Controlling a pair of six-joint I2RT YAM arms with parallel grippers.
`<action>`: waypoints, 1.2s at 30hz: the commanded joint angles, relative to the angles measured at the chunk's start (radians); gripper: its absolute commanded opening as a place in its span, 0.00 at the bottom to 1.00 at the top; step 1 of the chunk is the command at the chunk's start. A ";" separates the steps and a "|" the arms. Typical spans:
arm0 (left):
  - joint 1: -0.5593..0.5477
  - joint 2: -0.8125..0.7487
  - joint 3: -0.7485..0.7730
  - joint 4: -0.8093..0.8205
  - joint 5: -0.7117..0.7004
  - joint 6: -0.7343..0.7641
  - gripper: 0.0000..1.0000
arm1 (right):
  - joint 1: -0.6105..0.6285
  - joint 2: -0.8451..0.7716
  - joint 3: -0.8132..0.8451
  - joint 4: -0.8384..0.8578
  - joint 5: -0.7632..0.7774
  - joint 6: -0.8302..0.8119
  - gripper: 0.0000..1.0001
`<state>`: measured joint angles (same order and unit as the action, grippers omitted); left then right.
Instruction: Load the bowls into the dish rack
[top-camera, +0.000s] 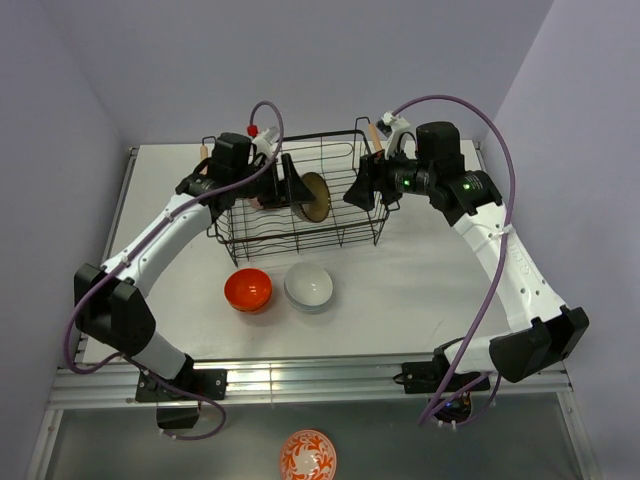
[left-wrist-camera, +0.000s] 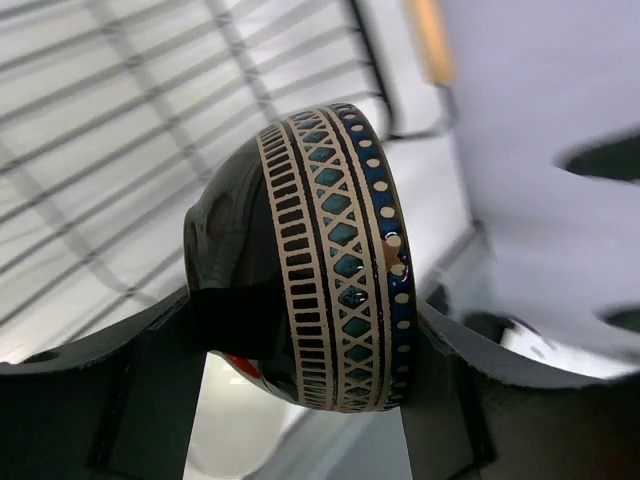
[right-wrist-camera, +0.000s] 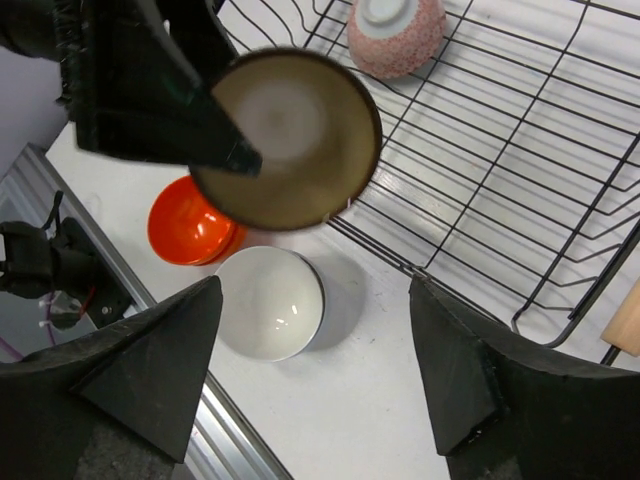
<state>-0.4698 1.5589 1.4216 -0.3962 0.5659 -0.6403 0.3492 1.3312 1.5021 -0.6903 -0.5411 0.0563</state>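
Dish rack (top-camera: 296, 240): one, black wire, standing at the far middle of the table (top-camera: 420, 290), with two wooden handles (top-camera: 374, 135), one at each short end.
Bowls in the rack: one, a pink bowl (right-wrist-camera: 400, 40) with a speckled outside, lying tilted on the wire bottom with its foot ring facing up.
Bowl held in the air: one, a dark patterned bowl (left-wrist-camera: 320, 260), turned on its edge above the rack's inside; tan bands of bars and teal diamonds around the outside, brownish hollow facing the right arm.
Left gripper (top-camera: 297, 190): reaching over the rack from the left, fingers pinching the dark patterned bowl across its body.
Right gripper (top-camera: 362, 187): hovering at the rack's right end, jaws spread wide, holding nothing.
Bowls on the table: an orange bowl (top-camera: 247, 289) and a white bowl (top-camera: 308, 286), upright, side by side and a small gap between them, near the rack's front side and outside it. Each possibly a nested pair; cannot tell for sure.
Bowl off the table: one orange-and-white patterned bowl (top-camera: 308, 455), on the lower surface in front of the arm bases, well apart from the rest.
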 joint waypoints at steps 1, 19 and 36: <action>0.014 -0.079 0.077 -0.064 -0.214 0.082 0.00 | -0.001 -0.038 0.037 0.012 0.020 -0.012 0.83; -0.032 0.053 0.211 -0.291 -0.932 0.275 0.00 | -0.030 -0.032 0.049 -0.011 0.052 -0.027 0.88; -0.078 0.256 0.280 -0.405 -1.152 0.356 0.00 | -0.035 -0.044 -0.013 0.003 0.058 -0.033 0.88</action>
<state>-0.5411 1.8141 1.6390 -0.8055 -0.4976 -0.3206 0.3260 1.3224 1.4975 -0.7055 -0.4866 0.0322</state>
